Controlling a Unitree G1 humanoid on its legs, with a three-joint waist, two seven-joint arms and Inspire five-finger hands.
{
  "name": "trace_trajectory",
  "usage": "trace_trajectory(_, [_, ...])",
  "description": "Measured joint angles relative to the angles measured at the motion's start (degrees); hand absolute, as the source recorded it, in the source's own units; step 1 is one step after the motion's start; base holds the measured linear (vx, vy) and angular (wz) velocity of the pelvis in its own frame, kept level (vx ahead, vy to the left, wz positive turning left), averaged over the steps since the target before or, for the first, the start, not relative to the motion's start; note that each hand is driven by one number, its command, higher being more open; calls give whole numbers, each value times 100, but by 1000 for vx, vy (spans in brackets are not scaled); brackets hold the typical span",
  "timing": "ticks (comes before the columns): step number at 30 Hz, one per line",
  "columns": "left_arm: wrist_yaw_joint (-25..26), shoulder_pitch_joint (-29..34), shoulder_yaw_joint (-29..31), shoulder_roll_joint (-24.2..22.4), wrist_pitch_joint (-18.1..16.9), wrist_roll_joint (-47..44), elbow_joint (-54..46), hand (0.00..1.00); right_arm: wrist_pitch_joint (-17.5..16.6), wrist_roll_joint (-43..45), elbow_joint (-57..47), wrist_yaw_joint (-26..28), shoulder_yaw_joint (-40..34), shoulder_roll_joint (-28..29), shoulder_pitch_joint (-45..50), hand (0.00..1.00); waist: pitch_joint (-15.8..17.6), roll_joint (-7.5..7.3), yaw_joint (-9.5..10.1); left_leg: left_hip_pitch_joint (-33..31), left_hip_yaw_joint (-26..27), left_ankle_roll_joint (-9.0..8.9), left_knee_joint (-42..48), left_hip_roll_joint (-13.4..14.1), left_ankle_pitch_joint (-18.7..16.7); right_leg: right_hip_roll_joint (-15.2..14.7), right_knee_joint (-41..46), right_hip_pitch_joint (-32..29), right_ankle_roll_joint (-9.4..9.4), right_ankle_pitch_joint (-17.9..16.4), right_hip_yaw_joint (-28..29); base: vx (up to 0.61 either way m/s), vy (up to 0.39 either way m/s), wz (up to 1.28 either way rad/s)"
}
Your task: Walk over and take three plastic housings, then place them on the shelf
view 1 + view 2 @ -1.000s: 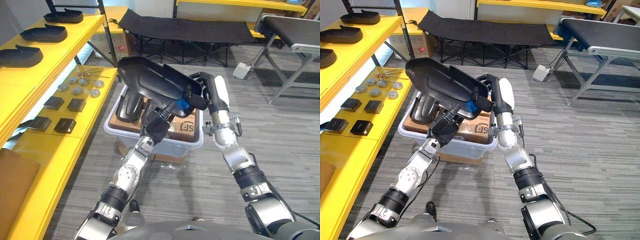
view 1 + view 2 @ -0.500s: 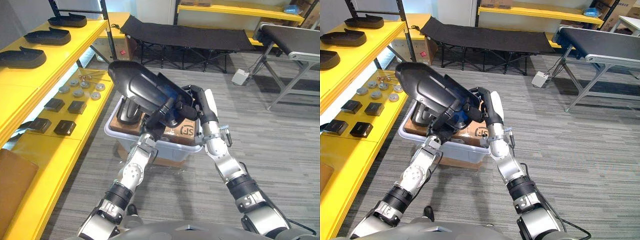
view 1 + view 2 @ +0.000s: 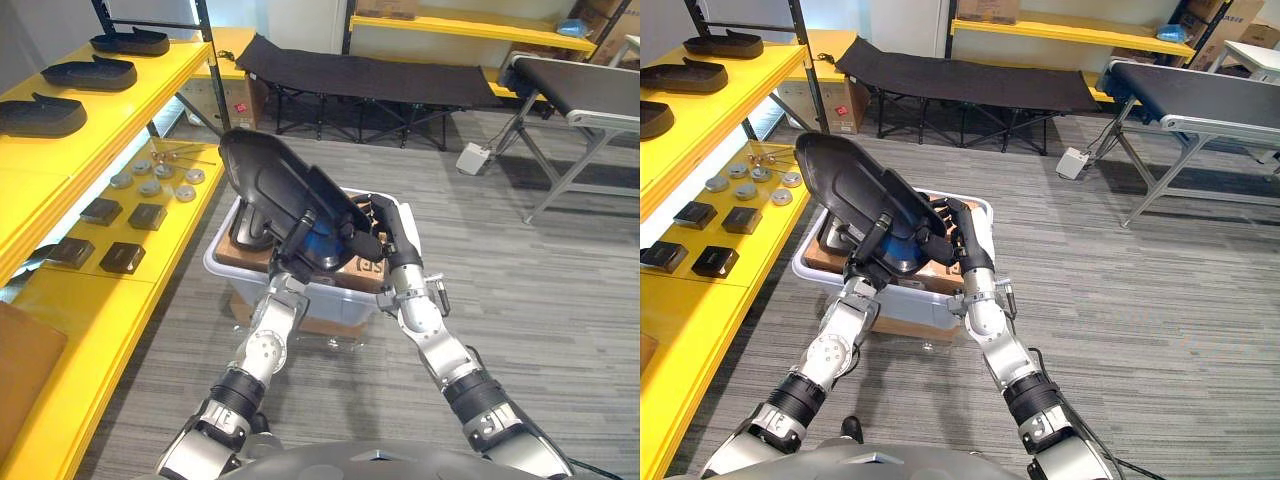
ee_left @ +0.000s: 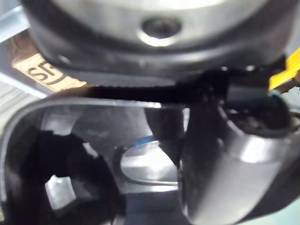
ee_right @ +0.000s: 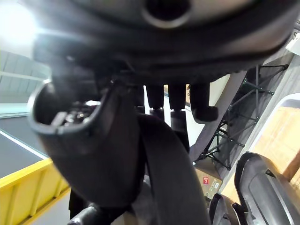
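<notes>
Housing [image 3: 272,183] tilted over bin [image 3: 340,299], gripped by L hand [image 3: 298,258], R hand [image 3: 388,228].

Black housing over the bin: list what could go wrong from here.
1. The tilted housing is gripped only at its lower end by the left robot hand and right robot hand; it could slip and fall onto the other housing in the white bin.
2. On the turn toward the yellow shelf, its raised end might strike the shelf edge or the housings there.
</notes>
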Motion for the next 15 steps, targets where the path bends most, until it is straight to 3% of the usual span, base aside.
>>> trace_trajectory(4, [-6,0,1,2,-23,63,49,0,2,19,-39,-81,82,-7,83,0,-2,-3,-9,3,1,1,-1,2,1,1,0,-1,-1,12,11,0,0,0])
trace_trajectory(5, [-9,0,0,2,-25,60,49,0,2,23,-39,-81,82,-7,83,100,-3,-5,-11,5,3,1,-1,2,1,1,1,-1,-1,14,14,0,0,0])
trace_trajectory(12, [46,6,1,4,-229,540,22,0,-73,201,-159,-34,465,12,120,100,-8,-13,-57,15,6,5,-11,4,4,0,-19,8,-7,30,21,0,0,0])
trace_trajectory(15, [555,5,14,5,-366,1770,-87,0,-58,317,-177,-28,500,-18,205,100,-9,-15,-28,16,-2,6,-9,3,4,1,-39,24,-2,48,13,0,0,0])
